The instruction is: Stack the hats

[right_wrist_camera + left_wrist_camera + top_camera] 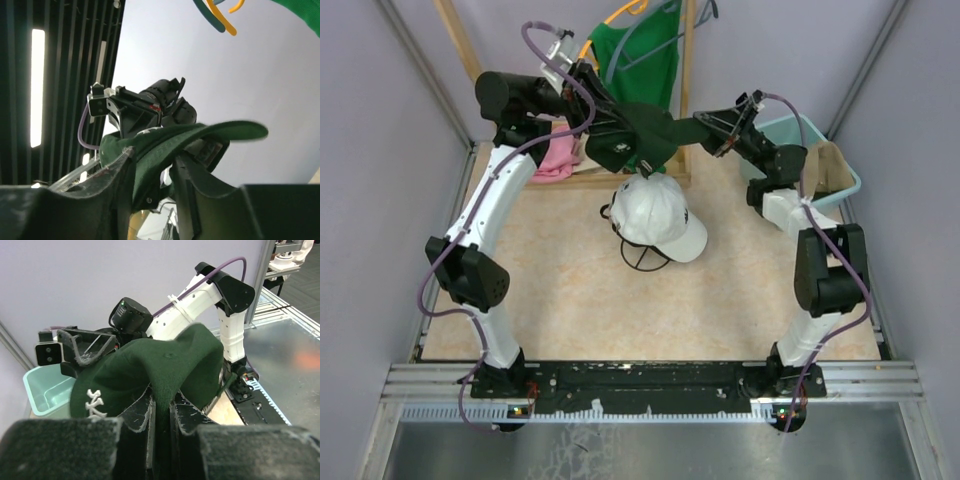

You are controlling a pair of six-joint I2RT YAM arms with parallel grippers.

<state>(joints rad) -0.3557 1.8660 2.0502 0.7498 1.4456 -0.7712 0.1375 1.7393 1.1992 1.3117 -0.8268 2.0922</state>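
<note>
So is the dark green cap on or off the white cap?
Off: the left end effector pinches the dark green cap in mid-air, clear of the white cap.

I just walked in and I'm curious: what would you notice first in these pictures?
One dark green cap hangs in the air near the back of the table, pinched by the left pincer while the right pincer closes on it. Just in front of it, a white cap sits in the middle of the table.

Dark cap in left end effector
</note>
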